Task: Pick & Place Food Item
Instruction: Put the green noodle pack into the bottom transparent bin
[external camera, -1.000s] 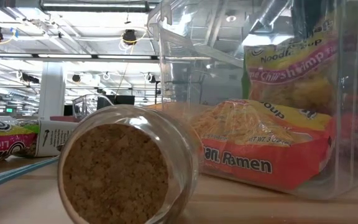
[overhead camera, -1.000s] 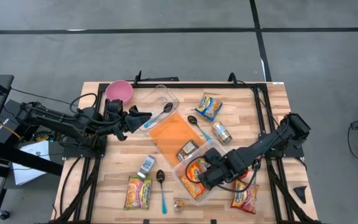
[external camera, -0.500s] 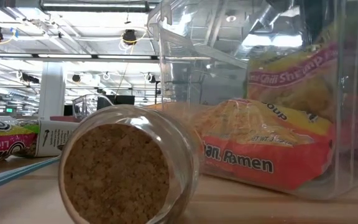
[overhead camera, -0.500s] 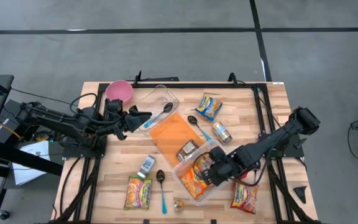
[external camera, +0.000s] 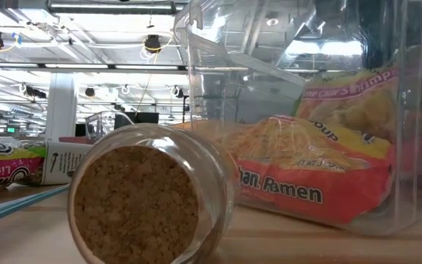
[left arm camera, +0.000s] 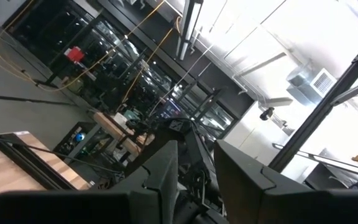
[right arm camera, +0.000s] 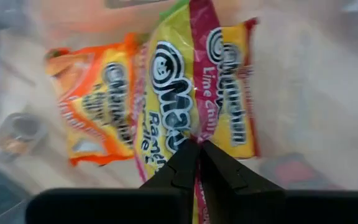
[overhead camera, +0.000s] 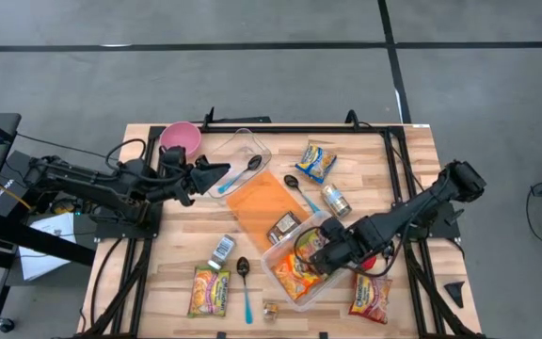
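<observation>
A clear plastic container [overhead camera: 269, 259] stands near the table's front, right of centre, with an orange ramen packet [external camera: 306, 169] lying flat inside it. My right gripper [overhead camera: 320, 252] points down into the container, shut on a yellow-and-pink lime chili shrimp ramen packet [right arm camera: 185, 81]. That packet shows in the low view [external camera: 350, 95] tilted behind and above the orange one. My left gripper [overhead camera: 216, 172] waits raised over the far left of the table, a narrow gap between its fingers and nothing in it. My right gripper pinches the shrimp packet about midway along its length between its two fingers, coming from above and pointing steeply down. The packet hangs below the fingers inside the container, tilted; whether its lower end rests on the orange packet I cannot tell.
A cork-lidded glass jar [external camera: 145, 198] lies on its side at the front edge. More ramen packets [overhead camera: 370, 297] [overhead camera: 210, 290] [overhead camera: 317, 160], a can [overhead camera: 336, 200], spoons [overhead camera: 244, 273], an orange lid [overhead camera: 263, 200], a second clear container [overhead camera: 238, 151] and a pink bowl [overhead camera: 181, 138] are spread about.
My right gripper has sunk into the clear container and shifted a little toward the far edge, still shut on the shrimp packet. The packet has come down from upright to a tilt, closer to the orange packet.
</observation>
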Motion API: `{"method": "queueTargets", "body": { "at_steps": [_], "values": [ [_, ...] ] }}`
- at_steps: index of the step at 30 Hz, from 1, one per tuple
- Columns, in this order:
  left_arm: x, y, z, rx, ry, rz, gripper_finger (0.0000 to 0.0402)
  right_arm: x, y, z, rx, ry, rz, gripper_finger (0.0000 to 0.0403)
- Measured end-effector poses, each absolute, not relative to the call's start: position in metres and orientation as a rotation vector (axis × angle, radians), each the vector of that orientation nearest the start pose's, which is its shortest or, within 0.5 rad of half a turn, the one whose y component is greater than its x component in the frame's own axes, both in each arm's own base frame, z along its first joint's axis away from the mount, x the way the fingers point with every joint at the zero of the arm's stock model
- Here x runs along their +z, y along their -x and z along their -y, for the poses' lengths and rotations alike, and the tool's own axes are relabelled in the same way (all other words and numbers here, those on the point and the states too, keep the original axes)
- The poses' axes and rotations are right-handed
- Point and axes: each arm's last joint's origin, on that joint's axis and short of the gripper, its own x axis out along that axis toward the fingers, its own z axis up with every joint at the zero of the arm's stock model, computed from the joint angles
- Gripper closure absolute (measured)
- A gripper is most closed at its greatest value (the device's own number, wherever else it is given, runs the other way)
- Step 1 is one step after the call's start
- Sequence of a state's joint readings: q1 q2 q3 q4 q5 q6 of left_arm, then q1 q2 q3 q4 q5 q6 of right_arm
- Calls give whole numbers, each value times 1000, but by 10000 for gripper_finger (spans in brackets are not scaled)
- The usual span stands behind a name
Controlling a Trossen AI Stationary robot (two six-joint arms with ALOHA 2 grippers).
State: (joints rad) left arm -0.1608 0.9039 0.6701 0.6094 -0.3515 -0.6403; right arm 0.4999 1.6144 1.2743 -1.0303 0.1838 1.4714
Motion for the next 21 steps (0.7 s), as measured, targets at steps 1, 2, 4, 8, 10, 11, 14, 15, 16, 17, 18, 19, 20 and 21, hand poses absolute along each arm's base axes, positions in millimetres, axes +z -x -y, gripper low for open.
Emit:
{"method": "queueTargets", "body": {
  "at_steps": [1,2,4,8,10,11,14,15,16,17,18,19,20,21],
  "values": [
    [347,-196,22,66,726,414,302,248,-266,-139,-697,-784,-1169,378],
    [347,-196,22,65,726,414,302,249,-265,-138,-701,-781,-1172,373],
    [347,-196,22,65,726,413,302,251,-264,-136,-705,-784,-1170,359],
    [347,-196,22,66,725,411,302,259,-259,-134,-698,-791,-1150,332],
    [347,-196,22,67,721,410,302,264,-255,-131,-702,-794,-1124,322],
    [347,-197,22,68,716,409,302,269,-254,-130,-698,-807,-1099,319],
    [346,-197,22,71,712,403,302,281,-246,-126,-678,-819,-1041,312],
    [346,-197,22,71,712,403,302,285,-245,-126,-668,-825,-1023,311],
    [346,-197,22,71,712,402,302,288,-243,-125,-661,-830,-1008,310],
    [346,-197,22,72,711,401,302,291,-241,-124,-654,-834,-1000,310],
    [346,-197,22,73,710,396,302,294,-240,-123,-647,-841,-989,310],
    [345,-197,22,76,708,388,302,297,-238,-122,-639,-850,-979,311],
    [344,-198,22,80,706,381,302,299,-237,-121,-633,-855,-973,312],
    [344,-198,21,84,704,377,302,300,-235,-120,-627,-855,-971,313]
  ]
}}
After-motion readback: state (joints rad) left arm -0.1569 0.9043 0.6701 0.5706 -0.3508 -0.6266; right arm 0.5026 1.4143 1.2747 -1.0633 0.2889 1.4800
